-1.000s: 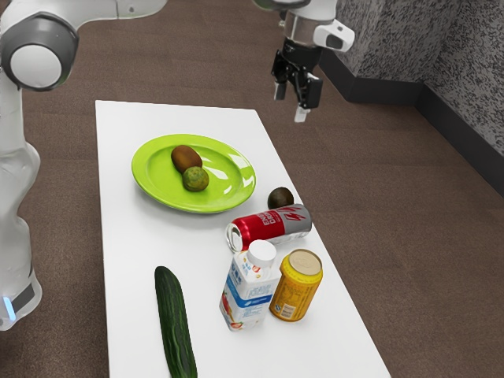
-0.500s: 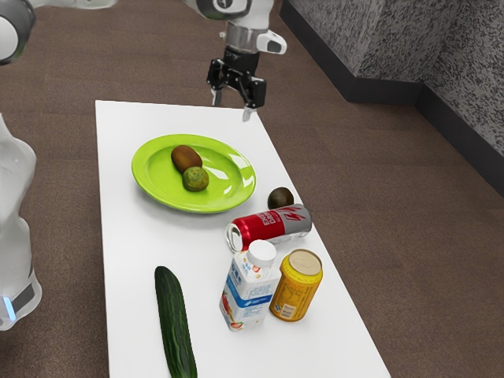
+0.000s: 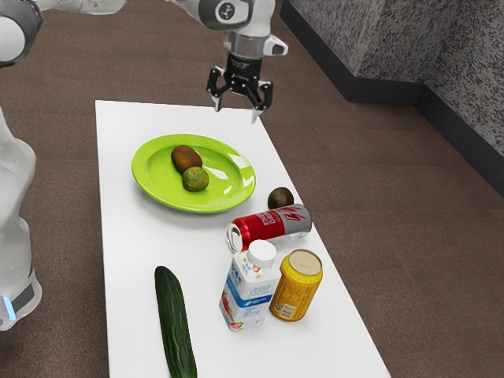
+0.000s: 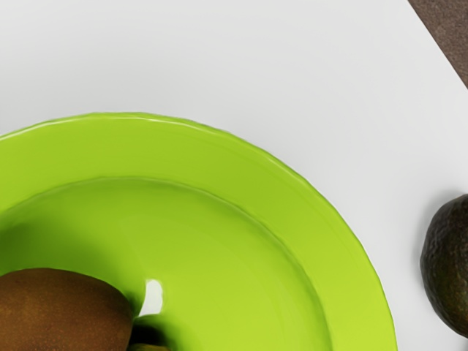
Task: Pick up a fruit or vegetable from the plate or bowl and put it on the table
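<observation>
You've got the gripper up over the table's far end, fingers spread and nothing between them, and here's the crux: the brown fruit sits in the green plate, lower than your hand, off toward the exterior view's left and nearer the camera. Its long axis slants toward the rounder green fruit, right up close against its end. So you'd want to come across and down, fingers closing over its narrow width; line up lengthwise and you'd probably knock that neighbour.
</observation>
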{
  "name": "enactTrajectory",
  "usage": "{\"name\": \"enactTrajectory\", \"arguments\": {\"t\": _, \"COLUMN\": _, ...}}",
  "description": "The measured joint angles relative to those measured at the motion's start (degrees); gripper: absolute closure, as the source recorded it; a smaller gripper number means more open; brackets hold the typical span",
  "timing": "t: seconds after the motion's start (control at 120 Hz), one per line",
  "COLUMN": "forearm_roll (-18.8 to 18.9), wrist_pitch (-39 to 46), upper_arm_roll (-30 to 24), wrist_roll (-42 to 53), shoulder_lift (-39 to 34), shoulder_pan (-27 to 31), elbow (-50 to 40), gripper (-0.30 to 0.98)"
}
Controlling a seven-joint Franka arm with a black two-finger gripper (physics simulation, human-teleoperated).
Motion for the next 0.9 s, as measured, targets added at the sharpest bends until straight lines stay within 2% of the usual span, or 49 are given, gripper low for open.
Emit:
{"name": "enactTrajectory", "arguments": {"t": 0.133, "forearm_roll": -0.1, "wrist_pitch": 2.3, "upper_arm_roll": -0.1, "wrist_roll": -2.2, "shoulder_lift": -1.1, "shoulder_pan": -0.2, "elbow": -5.2, "gripper": 0.00}}
{"name": "enactTrajectory", "arguments": {"t": 0.25, "forearm_roll": 0.1, "wrist_pitch": 4.5, "upper_arm_roll": -0.9, "wrist_roll": -3.8, "shoulder_lift": -8.1, "shoulder_pan": 0.1, "elbow": -14.5, "gripper": 0.00}}
{"name": "enactTrajectory", "arguments": {"t": 0.342, "forearm_roll": 0.5, "wrist_pitch": 5.9, "upper_arm_roll": -7.5, "wrist_roll": -4.7, "shoulder_lift": -13.3, "shoulder_pan": 7.5, "elbow": -20.8, "gripper": 0.00}}
{"name": "enactTrajectory", "arguments": {"t": 0.417, "forearm_roll": 0.5, "wrist_pitch": 6.7, "upper_arm_roll": -9.5, "wrist_roll": -5.4, "shoulder_lift": -15.0, "shoulder_pan": 9.9, "elbow": -23.5, "gripper": 0.00}}
{"name": "enactTrajectory", "arguments": {"t": 0.9, "forearm_roll": -0.1, "wrist_pitch": 12.4, "upper_arm_roll": -11.6, "wrist_roll": -8.3, "shoulder_lift": -14.7, "shoulder_pan": 10.7, "elbow": -29.8, "gripper": 0.00}}
